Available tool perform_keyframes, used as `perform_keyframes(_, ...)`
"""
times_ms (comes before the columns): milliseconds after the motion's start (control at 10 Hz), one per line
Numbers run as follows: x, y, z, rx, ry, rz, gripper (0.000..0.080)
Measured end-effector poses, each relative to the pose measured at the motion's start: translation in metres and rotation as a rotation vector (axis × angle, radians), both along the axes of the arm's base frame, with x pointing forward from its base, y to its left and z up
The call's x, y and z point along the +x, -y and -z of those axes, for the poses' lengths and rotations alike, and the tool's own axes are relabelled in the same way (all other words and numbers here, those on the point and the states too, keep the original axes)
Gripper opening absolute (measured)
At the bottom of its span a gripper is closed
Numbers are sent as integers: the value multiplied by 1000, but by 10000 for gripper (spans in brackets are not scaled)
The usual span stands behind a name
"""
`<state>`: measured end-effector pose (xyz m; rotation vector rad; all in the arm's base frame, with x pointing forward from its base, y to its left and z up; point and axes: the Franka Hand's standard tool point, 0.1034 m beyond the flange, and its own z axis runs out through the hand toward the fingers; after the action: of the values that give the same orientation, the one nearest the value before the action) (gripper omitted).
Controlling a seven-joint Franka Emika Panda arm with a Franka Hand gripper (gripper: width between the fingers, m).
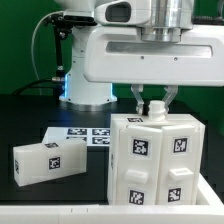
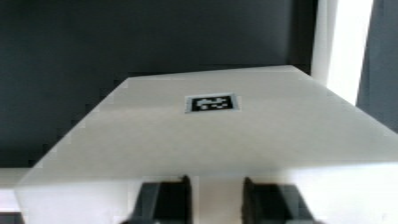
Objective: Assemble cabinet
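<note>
White cabinet (image 1: 158, 170) stands directly under the pincer (image 1: 152, 106), whose narrowly parted fingers (image 2: 166, 200) straddle the small knob on its top; grip unclear.

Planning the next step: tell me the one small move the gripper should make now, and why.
Probably close the gripper on the small knob on top of the cabinet: its fingers straddle that white knob, and a firm grip is not evident.

The cabinet (image 1: 155, 165), a large white box bearing black-and-white square tags, was set upright on the counter (image 1: 90, 192), toward the exterior view's right.
</note>
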<state>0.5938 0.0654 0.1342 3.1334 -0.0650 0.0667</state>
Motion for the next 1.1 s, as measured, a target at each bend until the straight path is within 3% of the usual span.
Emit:
perform_keyframes(200, -10, -2, -3, 12, 1, 28, 123)
perform_keyframes(400, -22, 3, -23, 47, 7, 52, 101)
perform_keyframes(500, -29, 8, -25, 55, 4, 64, 101)
perform_keyframes(600, -29, 8, -23, 53, 2, 65, 149)
perform_keyframes(700, -29, 8, -22, 52, 1, 65, 291)
perform_keyframes(800, -29, 9, -22, 52, 1, 65, 291)
perform_keyframes(900, -30, 9, -22, 51, 0, 65, 475)
perform_keyframes(1000, -30, 9, -22, 51, 0, 66, 475)
perform_keyframes(1100, -30, 9, -22, 51, 0, 66, 657)
